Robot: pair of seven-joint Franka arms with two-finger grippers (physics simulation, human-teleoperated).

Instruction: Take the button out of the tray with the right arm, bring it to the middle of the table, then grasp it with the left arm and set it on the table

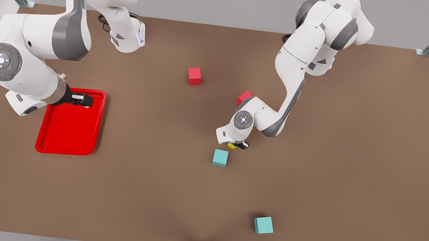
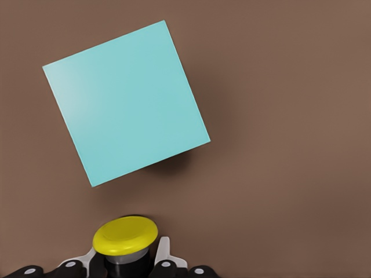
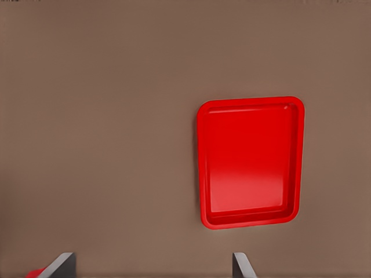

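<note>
- Our left gripper [image 1: 238, 145] is clamped on the button [image 1: 231, 145] near the middle of the table [image 1: 356, 176], low over it, just beside a teal cube [image 1: 220, 157].
- The left wrist view shows the yellow cap [image 2: 125, 235] between our fingers [image 2: 164, 255], the cube [image 2: 124, 103] just beyond it.
- Our right gripper [image 1: 83, 100] waits over the tray [image 1: 69, 134], which lies empty, fingers [image 3: 58, 266] spread apart.
- We judge the handover done and the last step in hand: lower the button onto bare table clear of the cube, then open.
</note>
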